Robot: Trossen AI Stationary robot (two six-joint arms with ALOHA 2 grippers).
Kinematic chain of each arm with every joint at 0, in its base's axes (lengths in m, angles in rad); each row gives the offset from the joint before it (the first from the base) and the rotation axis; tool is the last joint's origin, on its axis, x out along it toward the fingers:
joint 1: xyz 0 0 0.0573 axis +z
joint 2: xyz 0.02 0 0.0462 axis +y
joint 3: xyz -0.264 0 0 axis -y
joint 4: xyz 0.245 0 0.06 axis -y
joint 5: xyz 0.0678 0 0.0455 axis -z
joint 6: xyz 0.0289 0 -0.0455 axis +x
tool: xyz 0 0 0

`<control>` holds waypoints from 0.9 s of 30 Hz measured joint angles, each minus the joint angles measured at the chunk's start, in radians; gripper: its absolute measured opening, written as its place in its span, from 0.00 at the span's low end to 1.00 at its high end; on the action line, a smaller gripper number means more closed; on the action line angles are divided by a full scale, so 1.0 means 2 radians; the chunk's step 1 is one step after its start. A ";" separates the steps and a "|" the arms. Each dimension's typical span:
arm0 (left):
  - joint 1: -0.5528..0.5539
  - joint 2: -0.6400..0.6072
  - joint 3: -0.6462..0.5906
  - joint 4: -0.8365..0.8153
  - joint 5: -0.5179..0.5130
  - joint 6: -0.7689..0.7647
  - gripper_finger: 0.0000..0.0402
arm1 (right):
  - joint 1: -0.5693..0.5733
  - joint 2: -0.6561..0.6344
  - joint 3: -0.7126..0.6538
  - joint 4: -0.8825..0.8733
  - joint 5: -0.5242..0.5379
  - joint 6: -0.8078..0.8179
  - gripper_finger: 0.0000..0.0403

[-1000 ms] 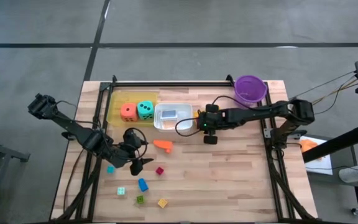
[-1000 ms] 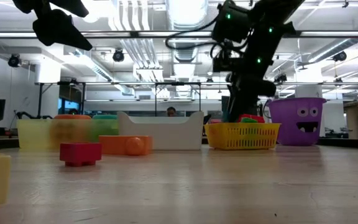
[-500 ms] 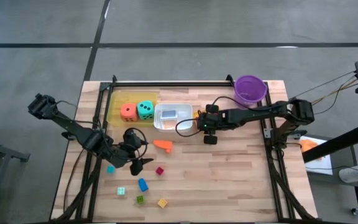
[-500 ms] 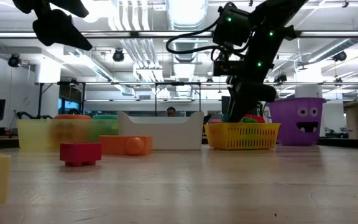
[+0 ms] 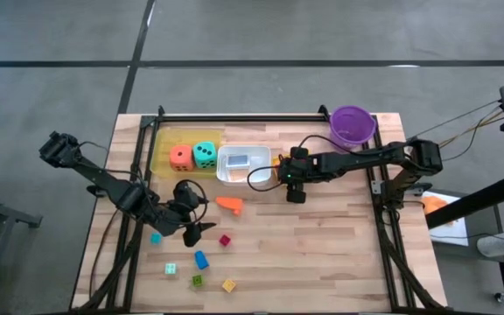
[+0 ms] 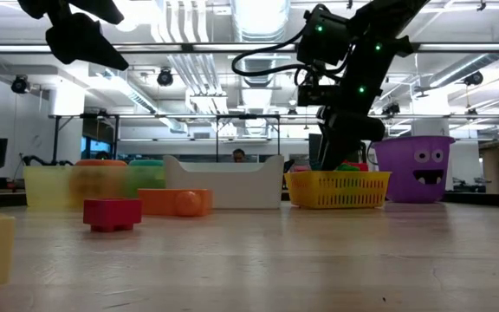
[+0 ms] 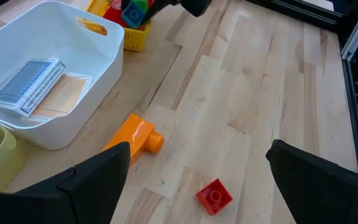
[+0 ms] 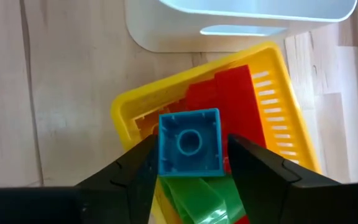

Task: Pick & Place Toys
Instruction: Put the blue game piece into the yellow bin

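Hanging over the slotted yellow basket (image 8: 278, 106) just beside the smooth white tub (image 5: 243, 164), the right gripper (image 8: 190, 165) has its fingers parted beside a studded blue block (image 8: 189, 143), looser than a second ago; whether they touch it I cannot tell. Red and green blocks lie underneath. The left gripper (image 7: 194, 180) waits wide open above bare planks, over the orange piece (image 7: 137, 135) and red block (image 7: 214, 195). Both dice (image 5: 192, 156) sit in the yellow tray
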 joint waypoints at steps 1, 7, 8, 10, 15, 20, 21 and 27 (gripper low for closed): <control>0.000 0.000 0.000 0.000 0.000 0.000 0.95 | 0.000 0.000 0.000 -0.001 -0.001 0.000 0.47; 0.000 0.000 0.000 0.000 0.000 -0.002 0.95 | 0.000 0.000 0.000 -0.001 -0.005 0.000 0.48; 0.000 0.000 0.000 0.000 0.000 -0.005 0.95 | 0.000 0.000 0.000 -0.001 -0.005 0.000 0.48; 0.000 0.000 0.000 0.000 0.000 -0.008 0.94 | 0.000 0.000 0.000 -0.001 -0.005 0.000 0.48; 0.000 0.000 0.000 0.000 0.000 -0.008 0.94 | 0.000 0.000 0.000 -0.001 -0.005 0.002 0.48; 0.000 0.000 0.000 0.000 0.000 -0.008 0.94 | 0.000 0.000 0.000 -0.001 -0.005 -0.001 0.48; 0.000 0.000 0.000 0.000 0.000 -0.008 0.94 | 0.000 0.000 0.000 -0.001 -0.005 -0.002 0.48; 0.000 0.000 0.000 0.000 0.000 -0.008 0.94 | 0.000 0.000 0.007 -0.017 -0.005 -0.002 0.48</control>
